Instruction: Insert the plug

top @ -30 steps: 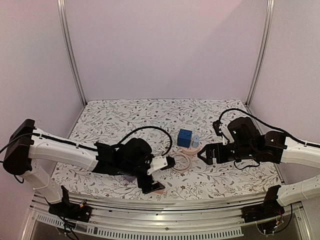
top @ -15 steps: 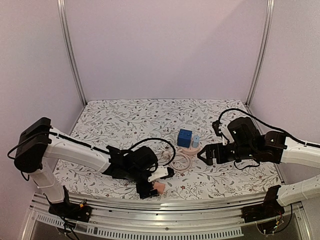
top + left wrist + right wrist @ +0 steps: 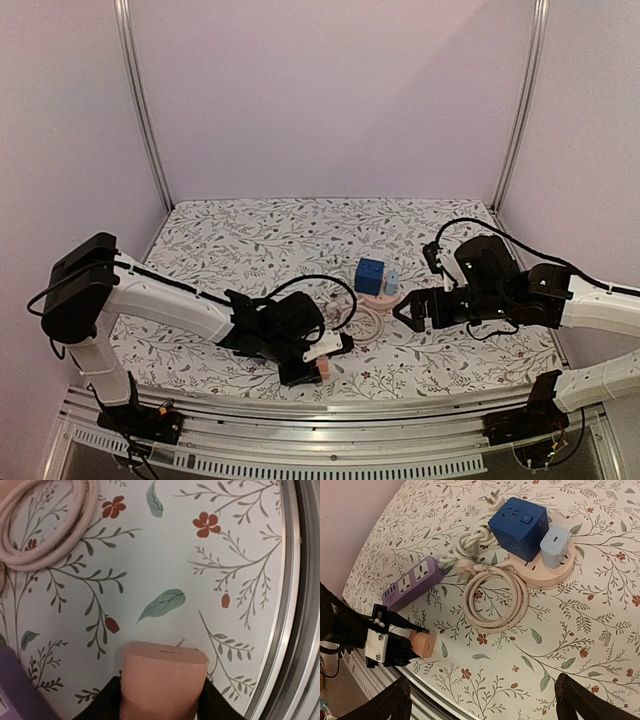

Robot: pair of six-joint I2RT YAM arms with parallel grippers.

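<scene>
The plug (image 3: 165,680) is a pink, rounded block lying on the flowered table near its front edge. My left gripper (image 3: 162,702) is shut on it, with a black finger pressed to each side. The same grip shows in the top view, with the plug (image 3: 322,368) in the left gripper (image 3: 312,366), and in the right wrist view, where the plug (image 3: 423,644) pokes out of the black fingers. Further back sits a round pink socket base (image 3: 545,575). My right gripper (image 3: 412,310) hangs open beside that base, holding nothing.
A blue cube socket (image 3: 519,527) and a light blue adapter (image 3: 555,546) stand on the round base. A coiled pink cable (image 3: 495,600) lies in front of it, and a purple power strip (image 3: 412,582) to the left. The metal front rail (image 3: 295,605) runs close to the plug.
The left arm has lowered to the pink plug, and its fingers have shut on it. The right arm has not moved.
</scene>
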